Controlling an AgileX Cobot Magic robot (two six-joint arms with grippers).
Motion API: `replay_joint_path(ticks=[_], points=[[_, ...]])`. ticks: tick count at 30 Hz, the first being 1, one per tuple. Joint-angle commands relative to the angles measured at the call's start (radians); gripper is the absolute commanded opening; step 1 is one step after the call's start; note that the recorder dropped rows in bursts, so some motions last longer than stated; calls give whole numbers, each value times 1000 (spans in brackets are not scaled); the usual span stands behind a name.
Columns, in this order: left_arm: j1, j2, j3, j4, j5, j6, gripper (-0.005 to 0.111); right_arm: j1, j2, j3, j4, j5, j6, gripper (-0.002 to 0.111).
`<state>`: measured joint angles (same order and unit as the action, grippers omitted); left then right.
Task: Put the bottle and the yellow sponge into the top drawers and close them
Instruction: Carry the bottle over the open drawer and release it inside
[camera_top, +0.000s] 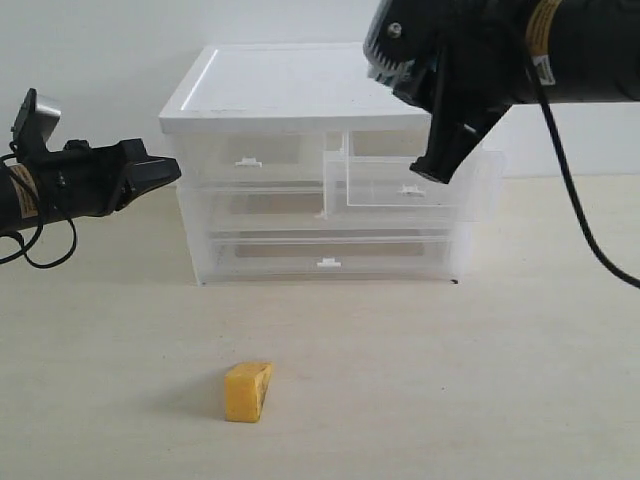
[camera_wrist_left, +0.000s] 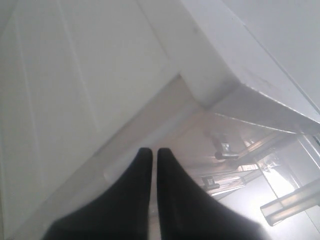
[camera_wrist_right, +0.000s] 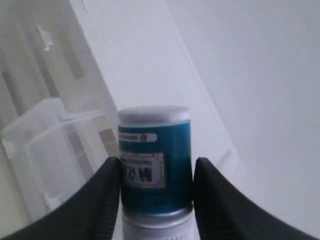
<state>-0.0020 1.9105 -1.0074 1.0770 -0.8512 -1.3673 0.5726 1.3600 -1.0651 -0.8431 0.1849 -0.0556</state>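
The bottle (camera_wrist_right: 155, 165), white with a teal label, is clamped between the black fingers of my right gripper (camera_wrist_right: 156, 170). In the exterior view that gripper (camera_top: 437, 168) hangs just over the pulled-out top right drawer (camera_top: 410, 190), and its fingers hide the bottle. The top left drawer (camera_top: 247, 161) is pushed in. My left gripper (camera_top: 168, 170) is shut and empty, level with the cabinet's left side; in its wrist view the fingertips (camera_wrist_left: 151, 152) point at the cabinet's corner. The yellow sponge (camera_top: 247, 391) lies alone on the table in front.
The white-topped cabinet (camera_top: 280, 90) stands at the back centre. Below the top pair, two wide drawers (camera_top: 327, 262) are closed. A pale wall rises behind it. The beige table (camera_top: 500, 380) stretches forward around the sponge.
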Motion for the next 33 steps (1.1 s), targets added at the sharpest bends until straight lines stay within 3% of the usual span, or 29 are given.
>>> replay_joint_path(ticks=[1,9,14,33], points=[[-10,0,-6,-7,-23,4,4,-64,39,-9,-16,-66,-79,0],[-10,0,-6,-7,-23,9,4,-66,141,-15,-18,-167,-112,0],[-10,0,-6,-19,-23,20,4,-66,180,-15,-30,-110,-196,0],[-10,0,-6,-13,-23,20,4,-66,188,-15,-35,-97,-203,4]])
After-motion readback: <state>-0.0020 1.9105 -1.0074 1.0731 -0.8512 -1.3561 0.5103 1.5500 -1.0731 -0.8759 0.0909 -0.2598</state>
